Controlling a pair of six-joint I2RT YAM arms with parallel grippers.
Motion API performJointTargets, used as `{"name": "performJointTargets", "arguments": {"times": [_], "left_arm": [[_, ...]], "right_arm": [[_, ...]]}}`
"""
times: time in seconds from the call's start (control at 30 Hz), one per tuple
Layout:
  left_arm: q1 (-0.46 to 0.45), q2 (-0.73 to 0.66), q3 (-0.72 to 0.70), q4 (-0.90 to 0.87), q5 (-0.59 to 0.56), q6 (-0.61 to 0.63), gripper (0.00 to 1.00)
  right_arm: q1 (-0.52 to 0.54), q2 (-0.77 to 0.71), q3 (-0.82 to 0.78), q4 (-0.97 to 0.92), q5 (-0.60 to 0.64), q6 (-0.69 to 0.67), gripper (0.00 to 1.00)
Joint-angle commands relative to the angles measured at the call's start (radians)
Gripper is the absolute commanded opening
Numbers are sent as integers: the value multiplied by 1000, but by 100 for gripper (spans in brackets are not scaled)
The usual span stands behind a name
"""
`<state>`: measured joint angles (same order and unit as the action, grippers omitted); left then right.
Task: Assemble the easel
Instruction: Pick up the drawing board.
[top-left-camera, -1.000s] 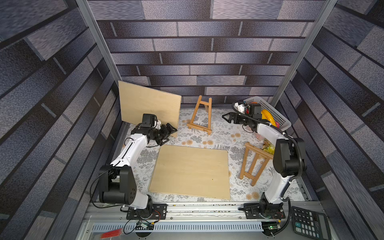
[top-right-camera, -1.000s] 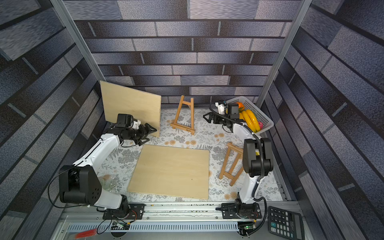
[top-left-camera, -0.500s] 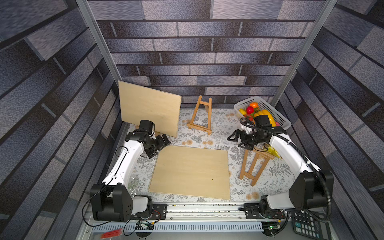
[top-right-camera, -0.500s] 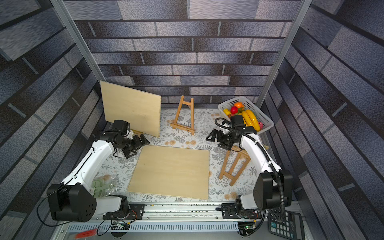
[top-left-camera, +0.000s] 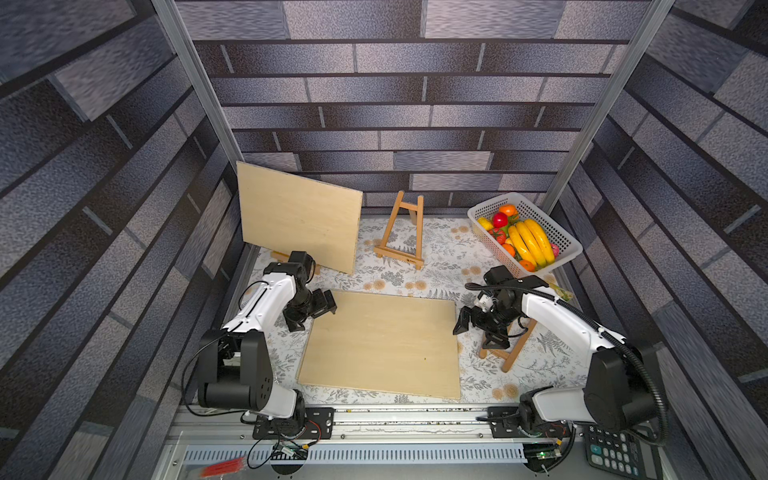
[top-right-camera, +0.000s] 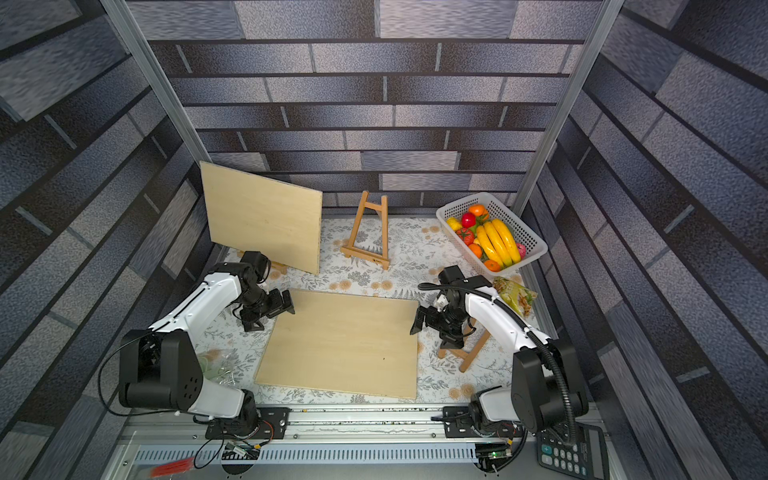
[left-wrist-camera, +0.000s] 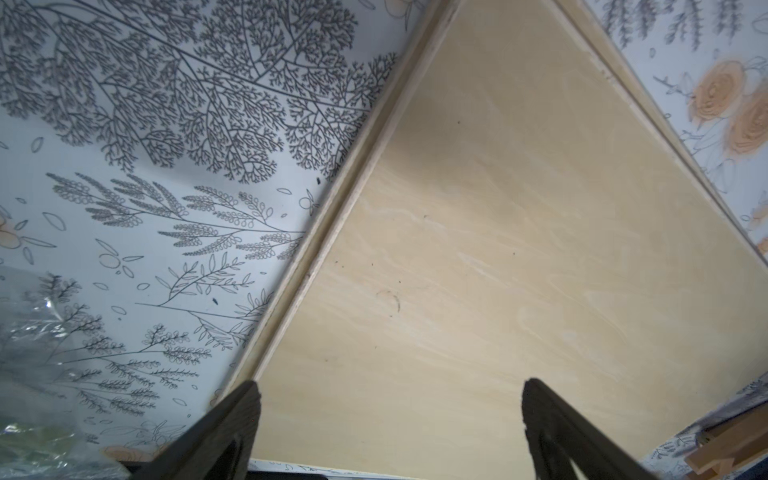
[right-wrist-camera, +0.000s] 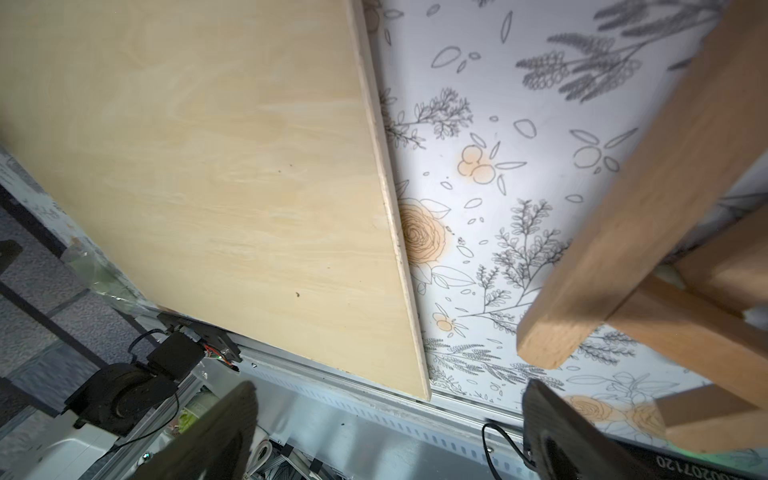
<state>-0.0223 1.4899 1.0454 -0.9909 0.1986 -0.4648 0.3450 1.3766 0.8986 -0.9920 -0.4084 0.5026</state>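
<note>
Boards (top-left-camera: 380, 345) two, grippers (top-left-camera: 478, 332) two.

A flat board (top-left-camera: 380, 345) is lying on the floral cloth (top-left-camera: 440, 257). The left gripper (top-left-camera: 318, 309) is hovering at its far left corner, jaws spread; the right gripper (top-left-camera: 477, 331) is hanging just off its right edge, jaws likewise spread. Right of the board, a wooden easel (top-left-camera: 515, 353) is lying beneath that arm. Behind the board, an upright board (top-left-camera: 299, 226), a small easel (top-left-camera: 401, 235) and a fruit basket (top-left-camera: 559, 232) are standing.

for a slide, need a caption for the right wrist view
Open right gripper at the edge of the flat board, wooden easel leg beside it
</note>
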Motion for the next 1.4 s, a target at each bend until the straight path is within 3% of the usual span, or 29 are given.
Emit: {"name": "performJointTargets", "arguments": {"times": [0.0, 0.2, 0.47, 1.13, 1.37], "left_arm": [[13, 25, -22, 30, -39, 70, 100], [29, 35, -50, 59, -83, 134, 100], [17, 85, -101, 135, -5, 149, 100], [1, 104, -128, 150, 59, 169, 97], [-16, 34, -118, 107, -35, 121, 96]], "right_arm": [[42, -16, -38, 81, 53, 104, 100], [109, 21, -36, 170, 124, 170, 100], [139, 112, -20, 226, 148, 187, 100], [140, 142, -171, 504, 1, 189, 98], [139, 159, -168, 501, -1, 182, 98]]}}
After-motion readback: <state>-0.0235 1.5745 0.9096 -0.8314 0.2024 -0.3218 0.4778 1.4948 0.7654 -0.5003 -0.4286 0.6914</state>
